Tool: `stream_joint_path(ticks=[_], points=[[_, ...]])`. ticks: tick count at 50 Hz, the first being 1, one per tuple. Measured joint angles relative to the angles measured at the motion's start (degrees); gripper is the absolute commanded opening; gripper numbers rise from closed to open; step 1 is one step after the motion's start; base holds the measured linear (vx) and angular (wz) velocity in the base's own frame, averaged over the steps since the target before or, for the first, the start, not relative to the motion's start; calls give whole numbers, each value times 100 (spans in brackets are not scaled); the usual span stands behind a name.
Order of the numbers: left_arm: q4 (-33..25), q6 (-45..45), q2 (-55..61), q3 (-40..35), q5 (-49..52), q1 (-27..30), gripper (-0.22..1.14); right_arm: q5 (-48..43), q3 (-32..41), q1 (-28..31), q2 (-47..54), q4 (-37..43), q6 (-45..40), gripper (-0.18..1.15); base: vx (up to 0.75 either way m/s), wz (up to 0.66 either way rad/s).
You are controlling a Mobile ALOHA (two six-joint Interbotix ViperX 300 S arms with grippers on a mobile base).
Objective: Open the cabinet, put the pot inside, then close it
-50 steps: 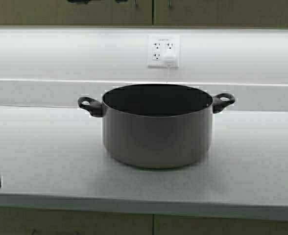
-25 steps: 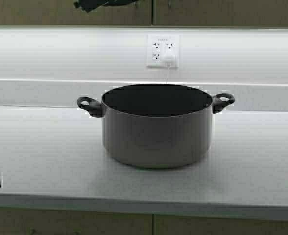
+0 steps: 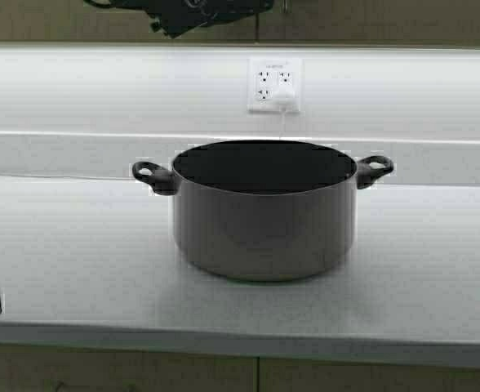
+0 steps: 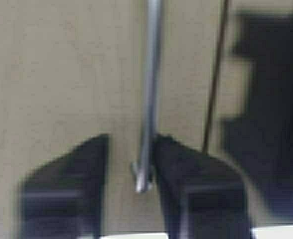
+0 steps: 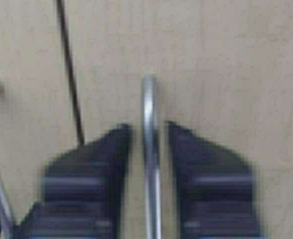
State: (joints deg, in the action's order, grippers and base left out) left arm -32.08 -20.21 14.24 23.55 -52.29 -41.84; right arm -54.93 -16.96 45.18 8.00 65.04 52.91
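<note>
- Opening the cabinet is judged to be the step in hand: both grippers are raised to its tan doors, and the pot has not yet been lifted.
- The pot is seen in the high view standing upright on the pale countertop, in the middle, below the cabinet and in front of a wall outlet.
- The left gripper is seen in its wrist view with its dark fingers parted around the lower end of a metal door handle; one finger appears to touch the bar, the other stands just beside it (no firm clamp can be confirmed).
- The right gripper is likewise spread to either side of the other door handle, with narrow gaps visible on both sides of the bar.
- The next move is judged to call for the fingers to be closed on the handles and the doors to be drawn outward on their hinges.
- The wrist views alone show the handles between the fingers, and the dark seam between the doors.
- The high view alone shows the pot and countertop; of the arms, only a dark shape at the top edge can be made out there.
</note>
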Motion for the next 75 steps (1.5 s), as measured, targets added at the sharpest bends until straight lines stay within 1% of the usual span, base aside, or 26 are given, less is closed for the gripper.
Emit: stream_joint_path(ticks=[1, 2, 3, 5, 7, 9, 11, 17, 23, 26, 34, 40, 48, 56, 62, 69, 75], points=[[0, 9, 18, -35, 44, -26, -15, 0, 9, -9, 0, 0, 0, -4, -2, 4], [0, 0, 26, -79, 79, -35, -17, 0, 9, -9, 0, 0, 35, -8, -2, 4], [9, 0, 35, -105, 105, -35, -16, 0, 9, -9, 0, 0, 44, -9, -2, 3], [9, -9, 44, -123, 158, -35, -9, 0, 9, -18, 0, 0, 62, -6, -2, 1], [0, -26, 35, -132, 220, -35, 3, 9, 0, -26, 0, 0, 62, 2, -2, 2], [18, -44, 35, -141, 272, -18, 10, 44, -44, -35, -18, -9, 62, 8, -2, 4], [26, -70, 0, -141, 334, -18, 10, 141, -105, -44, -79, -18, 62, 10, -2, 3], [88, -88, -185, 26, 492, 53, 2, 703, -431, -53, -457, -26, 70, 6, -2, 0], [105, -97, -668, 554, 738, 62, 2, 1547, -870, -62, -1002, -141, 79, 6, 0, -4], [105, -97, -1072, 949, 949, 44, 3, 1969, -1125, -88, -1283, -229, 79, 6, 0, -2], [123, -167, -1907, 1758, 1248, 9, 3, 2821, -1767, -97, -2048, -466, 70, 6, -2, -4], [114, -264, -2443, 2268, 1380, 18, 3, 3155, -2101, -97, -2470, -554, 70, 6, -7, -6], [88, -413, -3103, 2769, 1688, 62, 3, 3683, -2452, -352, -2962, -615, 97, 6, -10, -3], [88, -492, -3656, 2997, 2382, 448, 3, 4456, -2733, -773, -3445, -721, 105, 6, -14, 0], [158, -580, -4104, 3103, 3129, 940, 3, 5010, -2900, -1187, -3797, -853, 105, 6, -16, 0], [422, -563, -4465, 3103, 3973, 1547, 3, 5695, -2962, -1749, -4061, -1072, 88, 6, -14, -5], [448, -554, -4702, 3111, 4395, 1907, 3, 6284, -2944, -2224, -4148, -1318, 0, 6, -14, -10]])
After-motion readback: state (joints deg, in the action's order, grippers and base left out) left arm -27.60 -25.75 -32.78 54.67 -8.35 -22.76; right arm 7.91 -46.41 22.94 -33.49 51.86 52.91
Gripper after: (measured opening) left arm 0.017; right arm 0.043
